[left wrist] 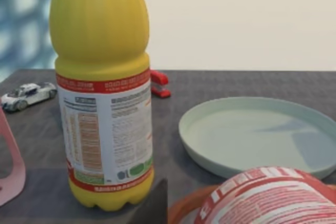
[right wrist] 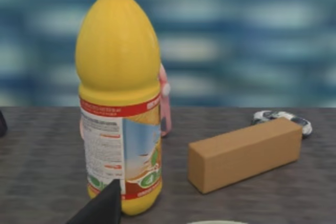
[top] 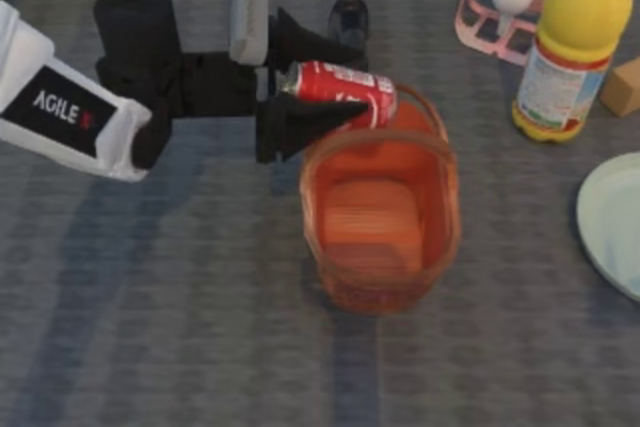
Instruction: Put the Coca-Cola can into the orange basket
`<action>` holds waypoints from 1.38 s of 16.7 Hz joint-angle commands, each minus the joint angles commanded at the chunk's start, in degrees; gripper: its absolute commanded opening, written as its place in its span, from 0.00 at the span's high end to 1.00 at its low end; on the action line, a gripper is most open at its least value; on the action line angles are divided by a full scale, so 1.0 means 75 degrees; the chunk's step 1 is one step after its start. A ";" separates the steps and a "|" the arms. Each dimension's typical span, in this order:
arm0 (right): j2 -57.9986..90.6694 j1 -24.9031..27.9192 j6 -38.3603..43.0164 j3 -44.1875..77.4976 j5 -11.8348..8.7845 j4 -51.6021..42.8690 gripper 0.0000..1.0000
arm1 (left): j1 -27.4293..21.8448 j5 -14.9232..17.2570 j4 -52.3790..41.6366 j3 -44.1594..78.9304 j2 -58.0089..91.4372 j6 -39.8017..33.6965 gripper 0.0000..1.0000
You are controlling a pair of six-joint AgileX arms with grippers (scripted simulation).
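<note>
Risk lies with the left tool (top: 325, 97) pinching the Coca-Cola can (top: 340, 92) sideways over the orange basket's (top: 445, 217) far rim, beside its arched handle (top: 425, 102): released here, I judge it may roll onto the bench (top: 150, 297).

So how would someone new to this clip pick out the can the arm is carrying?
Start at the orange basket in the middle of the table. At its far rim, the left gripper holds the Coca-Cola can on its side. It is short and red with white lettering, unlike the tall yellow bottle at the right.
</note>
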 joint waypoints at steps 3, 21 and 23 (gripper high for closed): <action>0.0000 0.0000 0.0000 0.0000 0.0000 0.0000 0.00 | 0.0000 0.0000 0.0000 0.0000 0.0000 0.0000 0.00; 0.4260 0.1369 -0.2081 0.4275 -0.0047 -0.3257 0.00 | 0.0831 -0.2278 -0.1667 -0.1346 -0.4005 -0.0935 0.00; 0.5855 0.1807 -0.2791 0.5913 -0.0038 -0.4381 0.00 | 0.1114 -0.3153 -0.2313 -0.1989 -0.5625 -0.1120 0.00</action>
